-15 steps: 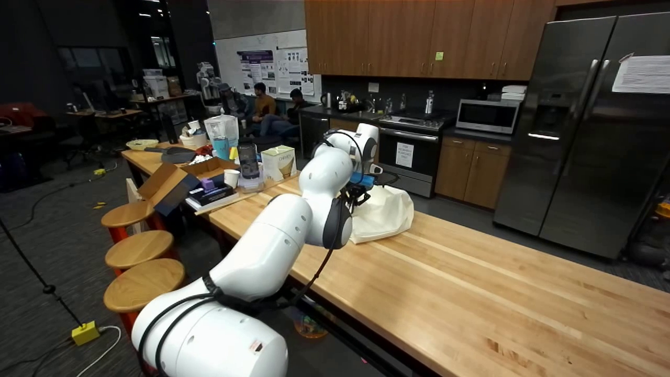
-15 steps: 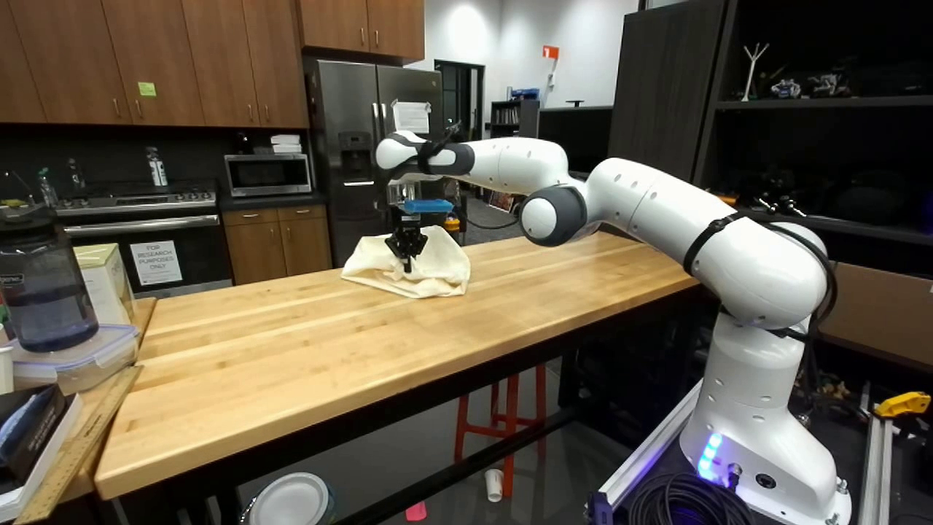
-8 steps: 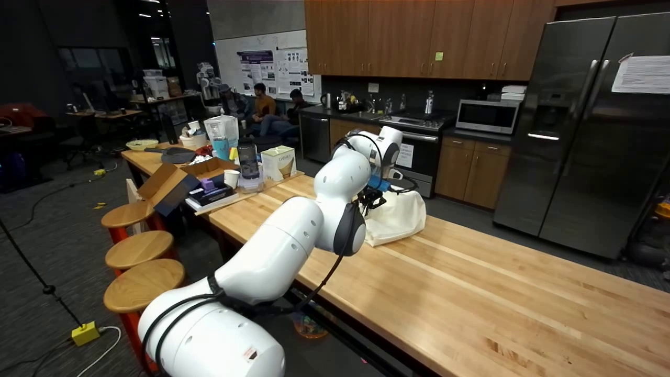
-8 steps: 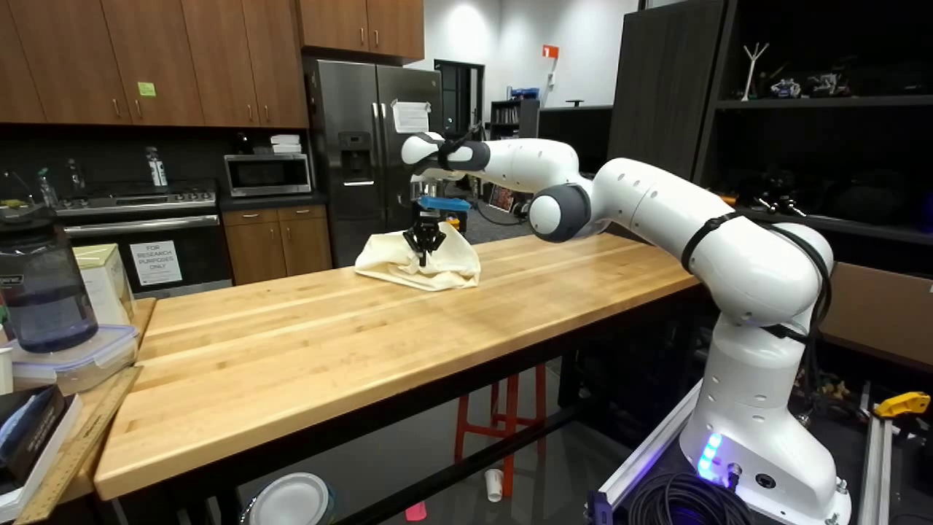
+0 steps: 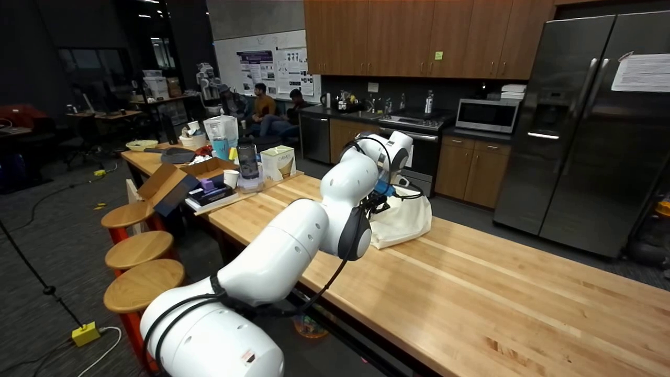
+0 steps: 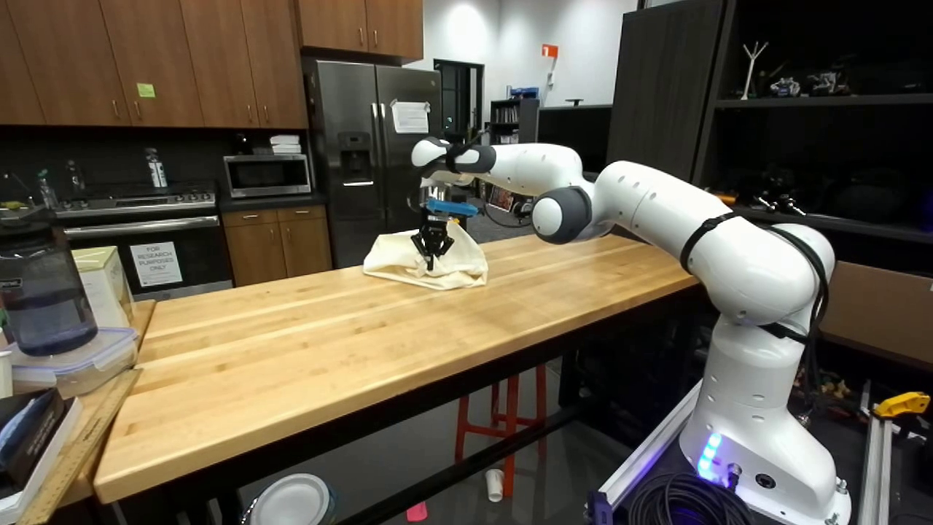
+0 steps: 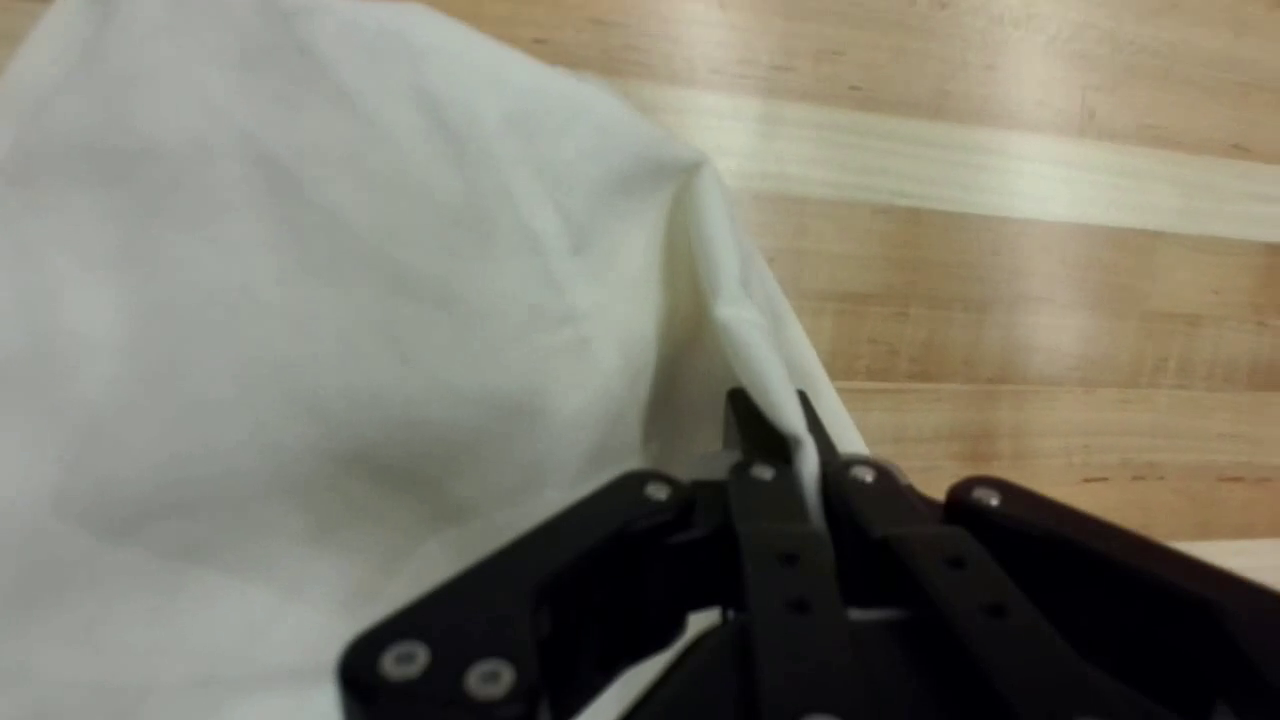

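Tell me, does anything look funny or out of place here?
Yes: a white, tapered, paper-looking cup is on the dark floor beside a red stool leg, an odd spot for a cup; I can't tell if it's upright. The crumpled cream cloth looks messy too, one fold pinched in the black gripper.

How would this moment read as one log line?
gripper: shut on a fold of cloth | cloth: pale, rumpled, on wooden table

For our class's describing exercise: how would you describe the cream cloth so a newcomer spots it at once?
Find the long wooden table, then the black gripper over it. The cream cloth rests there, rumpled, the only thing with a fold pinched in the jaws.
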Available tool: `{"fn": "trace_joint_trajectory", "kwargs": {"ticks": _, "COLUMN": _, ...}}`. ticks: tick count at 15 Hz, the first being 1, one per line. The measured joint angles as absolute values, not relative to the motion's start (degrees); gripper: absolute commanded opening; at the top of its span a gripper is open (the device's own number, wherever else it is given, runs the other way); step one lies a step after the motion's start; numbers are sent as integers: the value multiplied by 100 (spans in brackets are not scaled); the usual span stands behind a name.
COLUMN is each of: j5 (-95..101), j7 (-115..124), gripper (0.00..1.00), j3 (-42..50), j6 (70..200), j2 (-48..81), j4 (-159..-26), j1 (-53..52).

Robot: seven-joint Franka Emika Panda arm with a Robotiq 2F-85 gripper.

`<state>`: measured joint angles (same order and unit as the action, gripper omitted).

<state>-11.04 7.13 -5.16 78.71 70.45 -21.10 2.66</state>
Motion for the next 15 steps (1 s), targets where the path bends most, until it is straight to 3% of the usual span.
{"fn": "trace_joint_trajectory", "kwargs": {"ticks": 13, "j5": -189, "j7": 550, "gripper": 2, "j3": -363, "j6": 7022, "j2": 6622, "j4": -2037, "j1": -1084}}
{"fn": "trace_joint_trajectory", "kwargs": {"ticks": 14, "j5": -132, "j7": 535, "gripper": 29, "j3": -342, "j6": 6971, "j2": 6592, "j4": -2043, "j1": -1167}}
{"fn": "trace_joint_trajectory", "kwargs": {"ticks": 15, "j5": -86, "j7": 534, "gripper": 30, "j3": -330, "j6": 6923, "j2": 6579, "j4": -2045, "j1": -1244}}
